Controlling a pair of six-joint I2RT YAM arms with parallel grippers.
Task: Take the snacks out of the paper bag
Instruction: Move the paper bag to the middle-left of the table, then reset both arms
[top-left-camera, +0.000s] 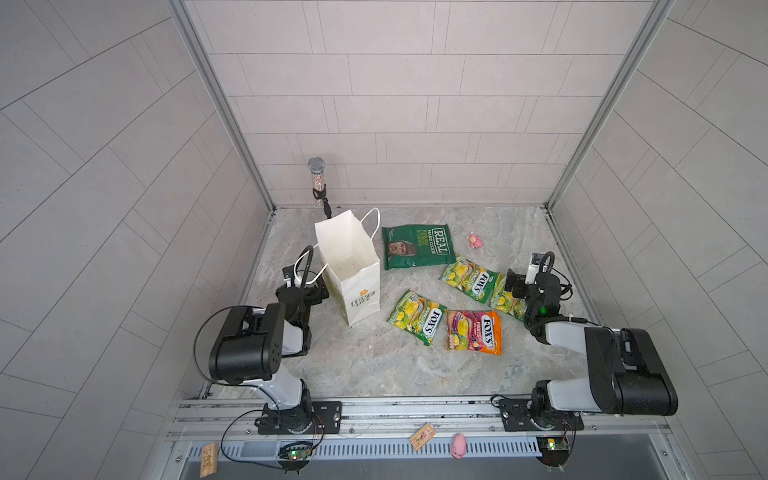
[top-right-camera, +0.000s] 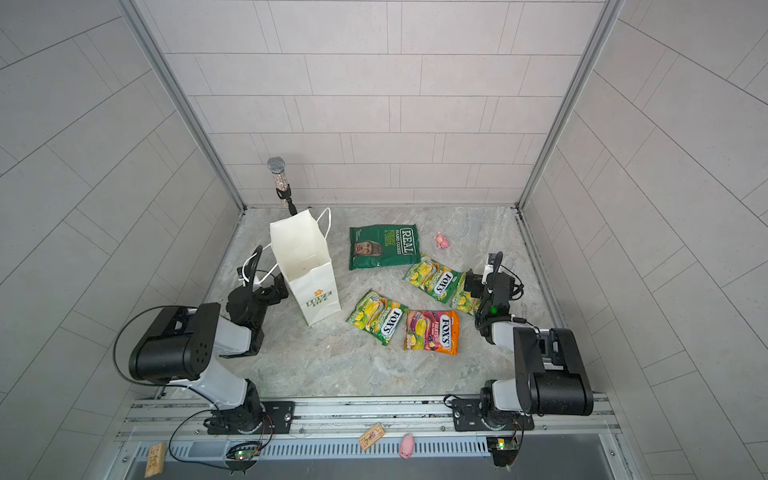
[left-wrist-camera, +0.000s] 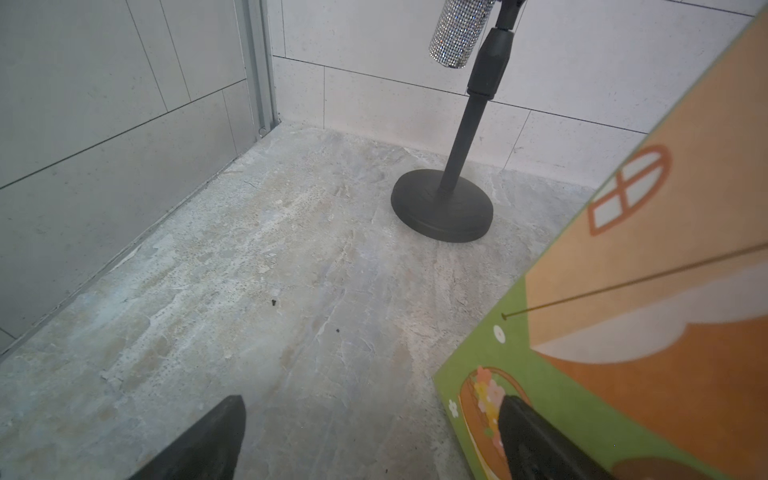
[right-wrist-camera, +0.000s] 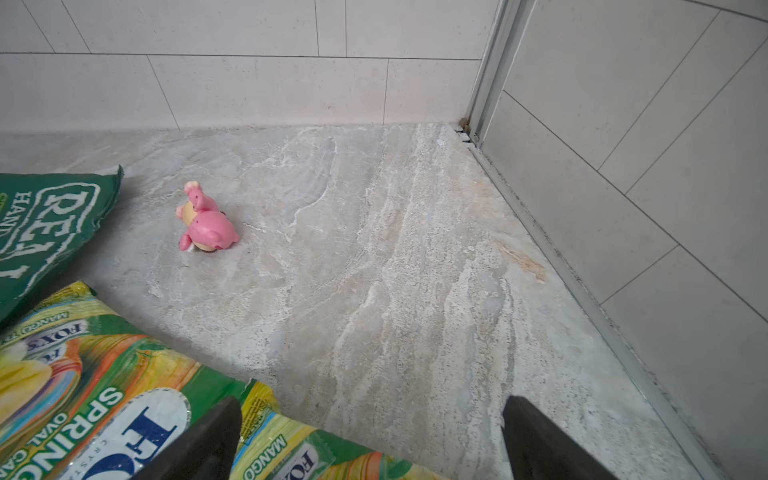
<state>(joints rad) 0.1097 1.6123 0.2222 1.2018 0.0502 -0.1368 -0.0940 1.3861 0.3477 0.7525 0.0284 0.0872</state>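
Observation:
The white paper bag (top-left-camera: 353, 270) (top-right-camera: 307, 266) stands upright and open at the left, and the inside that shows is bare white. Several snacks lie flat on the table to its right: a green "REAL" bag (top-left-camera: 417, 247), yellow-green "FOX'S" packets (top-left-camera: 469, 278) (top-left-camera: 415, 316), and an orange-pink "FOX'S FRUITS" packet (top-left-camera: 473, 332). A third yellow-green packet (top-left-camera: 505, 301) is partly hidden under my right arm. My left gripper (left-wrist-camera: 374, 415) is open low beside the bag's illustrated side (left-wrist-camera: 623, 332), one finger in front of it. My right gripper (right-wrist-camera: 374, 411) is open over that packet's edge (right-wrist-camera: 291, 453), holding nothing.
A glittery microphone (top-left-camera: 316, 166) on a black stand (left-wrist-camera: 442, 203) rises behind the bag. A pink pig toy (top-left-camera: 474, 240) (right-wrist-camera: 205, 224) lies at the back right. Another pig (top-left-camera: 458, 445) and two wooden boards (top-left-camera: 422, 435) (top-left-camera: 208, 459) sit on the front rail. Tiled walls close three sides.

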